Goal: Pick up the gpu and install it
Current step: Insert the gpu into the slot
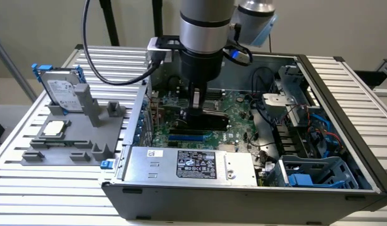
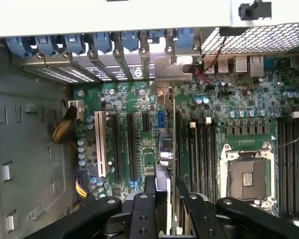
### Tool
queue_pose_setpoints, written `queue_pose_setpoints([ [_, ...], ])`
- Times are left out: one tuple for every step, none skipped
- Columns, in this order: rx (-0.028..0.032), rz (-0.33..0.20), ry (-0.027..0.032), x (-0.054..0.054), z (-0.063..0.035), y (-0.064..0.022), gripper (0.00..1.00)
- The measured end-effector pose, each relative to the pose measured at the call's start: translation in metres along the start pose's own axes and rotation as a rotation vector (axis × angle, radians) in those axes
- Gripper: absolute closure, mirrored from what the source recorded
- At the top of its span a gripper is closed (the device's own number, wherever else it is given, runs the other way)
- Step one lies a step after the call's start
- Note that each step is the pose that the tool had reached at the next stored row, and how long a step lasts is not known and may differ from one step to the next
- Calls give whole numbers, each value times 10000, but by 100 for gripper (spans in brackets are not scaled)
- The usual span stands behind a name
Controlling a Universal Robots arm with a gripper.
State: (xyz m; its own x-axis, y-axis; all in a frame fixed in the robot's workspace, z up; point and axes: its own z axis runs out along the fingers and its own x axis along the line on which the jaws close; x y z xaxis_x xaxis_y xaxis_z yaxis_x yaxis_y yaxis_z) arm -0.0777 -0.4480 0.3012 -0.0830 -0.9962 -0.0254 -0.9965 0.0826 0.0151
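Note:
The gpu [image 1: 211,123] is a black card standing on edge low inside the open computer case [image 1: 344,122], just above the green motherboard [image 1: 234,106]. My gripper [image 1: 196,112] reaches straight down into the case and is shut on the card's upper edge. In the wrist view the gpu [image 2: 173,129] shows edge-on as a thin line running from between the black fingers [image 2: 149,196] to its silver bracket [image 2: 169,67] at the case's rear slot openings. It lines up over the long expansion slots [image 2: 132,144]. Whether it sits in a slot cannot be told.
A grey fixture [image 1: 74,139] at the exterior view's left holds a hard drive in a blue frame [image 1: 61,89] and a processor chip [image 1: 55,128]. The power supply [image 1: 190,165], a blue drive cage [image 1: 319,172], cables [image 1: 306,127] and the processor socket [image 2: 246,177] crowd the case.

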Motion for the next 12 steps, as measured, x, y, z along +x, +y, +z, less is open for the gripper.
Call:
queue_pose_setpoints([
  [-1,-4,-47,18,11,14,100],
  [-4,-9,-100,33,20,30,100],
  [-5,-12,-157,43,29,46,100],
  [-7,-14,-215,50,37,60,100],
  [-4,-14,-268,54,47,74,100],
  [-2,-16,-316,59,57,86,100],
  [1,-17,-360,66,67,96,100],
  [2,-18,-393,75,76,105,100],
  [3,-20,-405,83,84,115,100],
  [5,-22,-412,91,92,122,100],
  [6,-24,-411,98,98,128,100],
  [8,-27,-412,104,104,132,100],
])
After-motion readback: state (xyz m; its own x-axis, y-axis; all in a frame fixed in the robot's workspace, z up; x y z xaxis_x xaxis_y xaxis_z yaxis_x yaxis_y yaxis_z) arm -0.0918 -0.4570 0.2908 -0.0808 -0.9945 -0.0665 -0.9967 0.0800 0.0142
